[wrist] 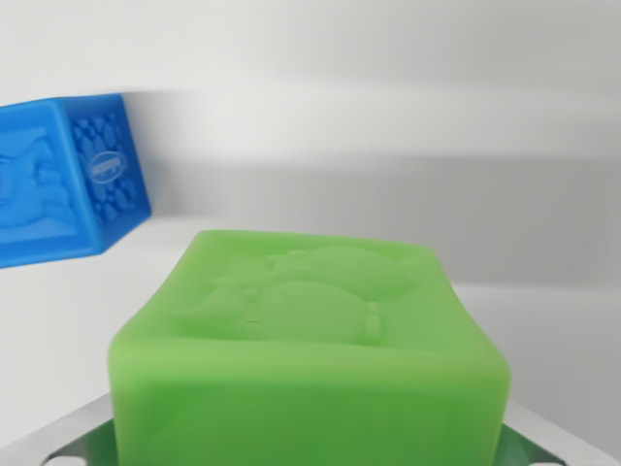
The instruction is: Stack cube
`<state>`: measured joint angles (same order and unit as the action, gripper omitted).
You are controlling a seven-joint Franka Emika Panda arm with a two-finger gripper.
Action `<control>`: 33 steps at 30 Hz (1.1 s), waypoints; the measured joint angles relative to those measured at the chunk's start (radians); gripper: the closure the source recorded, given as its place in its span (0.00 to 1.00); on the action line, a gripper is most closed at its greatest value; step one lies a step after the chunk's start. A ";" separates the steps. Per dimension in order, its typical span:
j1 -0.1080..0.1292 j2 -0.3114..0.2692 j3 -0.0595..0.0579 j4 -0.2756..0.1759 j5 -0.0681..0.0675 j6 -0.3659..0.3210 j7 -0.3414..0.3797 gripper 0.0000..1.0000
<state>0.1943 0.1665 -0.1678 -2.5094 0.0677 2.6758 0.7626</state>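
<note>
Item: green cube carried in gripper, blue cube waiting at the wrist view's left.

Gripper (pixel 310 451): metal fingers (pixel 68 442) show only at the bottom corners, pressed against either side of the green cube (pixel 310 340), so it appears clamped on it. Green cube: fills the lower frame, embossed top face up, sitting level. Blue cube (pixel 68 180): well apart, upper left, on the pale table (pixel 543 330). Handling note: the carried cube likely needs moving toward the blue one, centred over it with edges squared, lowered until it touches, then released; letting go off-centre risks a topple.
</note>
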 joint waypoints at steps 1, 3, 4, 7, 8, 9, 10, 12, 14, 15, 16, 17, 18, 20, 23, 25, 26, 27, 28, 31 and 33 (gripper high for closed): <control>0.002 0.000 0.000 0.001 0.000 -0.001 0.002 1.00; 0.009 0.002 0.002 0.005 0.000 -0.004 0.009 1.00; 0.013 0.002 0.002 0.008 0.000 -0.005 0.013 1.00; 0.022 0.005 0.003 0.013 0.000 -0.008 0.021 1.00; 0.026 0.006 0.004 0.015 0.000 -0.009 0.024 1.00; 0.030 0.007 0.004 0.017 0.000 -0.010 0.027 1.00; 0.033 0.008 0.005 0.020 0.000 -0.011 0.031 1.00; 0.040 0.010 0.006 0.024 -0.001 -0.013 0.037 1.00; 0.046 0.011 0.006 0.027 -0.001 -0.015 0.041 1.00; 0.050 0.012 0.007 0.030 -0.001 -0.017 0.045 1.00; 0.053 0.013 0.007 0.032 -0.001 -0.019 0.048 1.00; 0.057 0.013 0.008 0.035 -0.001 -0.021 0.052 1.00; 0.061 0.014 0.008 0.037 -0.001 -0.022 0.055 1.00; 0.068 0.016 0.009 0.043 -0.001 -0.025 0.061 1.00; 0.077 0.019 0.010 0.049 -0.001 -0.029 0.069 1.00; 0.083 0.021 0.010 0.053 -0.001 -0.031 0.074 1.00; 0.086 0.022 0.010 0.055 -0.001 -0.033 0.077 1.00; 0.090 0.023 0.011 0.058 -0.001 -0.034 0.080 1.00; 0.093 0.024 0.011 0.060 -0.001 -0.036 0.082 1.00; 0.102 0.027 0.011 0.067 -0.001 -0.040 0.090 1.00; 0.109 0.029 0.012 0.073 -0.001 -0.043 0.096 1.00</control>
<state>0.3028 0.1960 -0.1555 -2.4364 0.0670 2.6327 0.8582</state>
